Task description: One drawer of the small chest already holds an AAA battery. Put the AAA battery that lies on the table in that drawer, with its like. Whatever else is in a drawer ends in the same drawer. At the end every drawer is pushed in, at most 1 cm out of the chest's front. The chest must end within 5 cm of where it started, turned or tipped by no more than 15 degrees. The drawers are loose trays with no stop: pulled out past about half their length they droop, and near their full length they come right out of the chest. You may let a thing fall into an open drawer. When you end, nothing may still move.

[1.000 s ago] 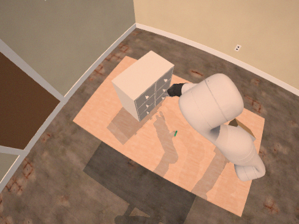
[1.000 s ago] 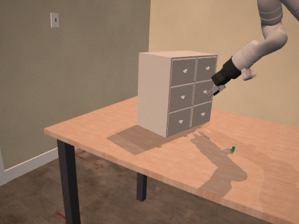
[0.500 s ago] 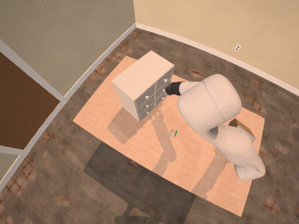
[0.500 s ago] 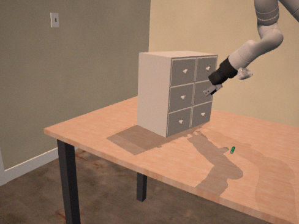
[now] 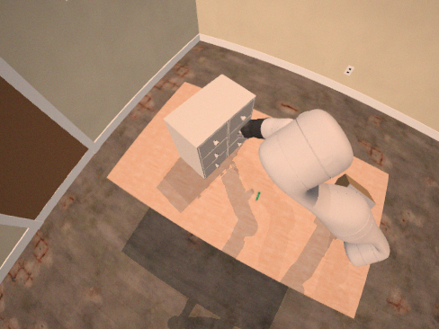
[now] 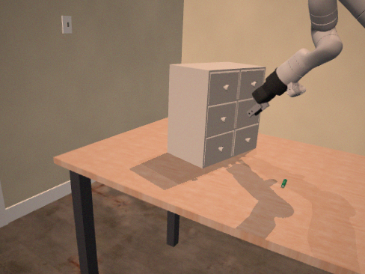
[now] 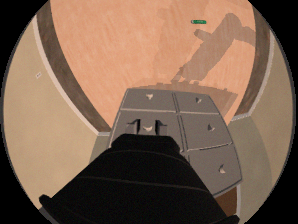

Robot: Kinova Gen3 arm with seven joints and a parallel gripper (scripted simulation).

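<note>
Straddling the middle knob of one column, the gripper stands part-open, holding nothing. All six drawers look shut; finding the like, opening, loading and closing seem left. In the wrist view, the battery lies on the table toward one o'clock, well apart from the fingers.

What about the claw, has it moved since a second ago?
Yes. Against the chest, the claw has shifted slightly left in the exterior view, farther across the front of the middle right drawer.
</note>
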